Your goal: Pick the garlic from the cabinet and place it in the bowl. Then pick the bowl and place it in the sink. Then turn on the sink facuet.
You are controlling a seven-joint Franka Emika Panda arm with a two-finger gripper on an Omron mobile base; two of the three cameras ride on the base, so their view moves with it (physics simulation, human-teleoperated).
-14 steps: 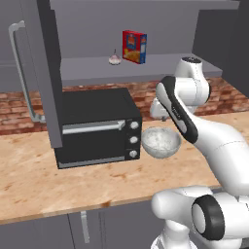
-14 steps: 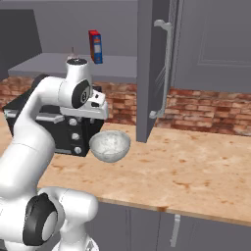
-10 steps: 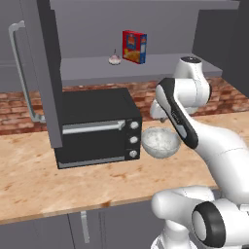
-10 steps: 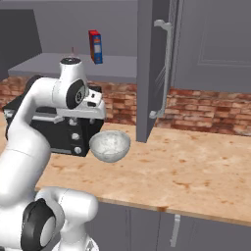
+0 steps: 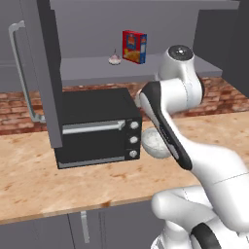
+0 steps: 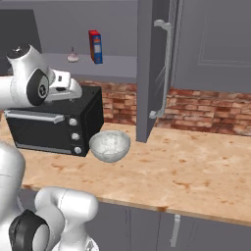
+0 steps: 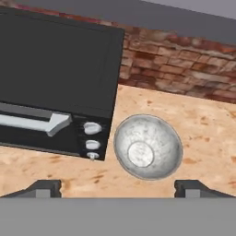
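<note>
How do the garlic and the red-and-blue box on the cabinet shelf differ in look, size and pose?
The garlic is a small, round, whitish-pink bulb with a thin pointed tip; the box is flat-sided, red with blue. The box is clearly taller and wider than the garlic. The box stands upright on its end, while the garlic sits low on its round base. Both rest on the same cabinet shelf, close together but apart.

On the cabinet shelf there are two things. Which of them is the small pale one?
The garlic, a small whitish bulb with a thin stem tip. It sits apart from the taller red-and-blue box, which stands upright on the same shelf.
</note>
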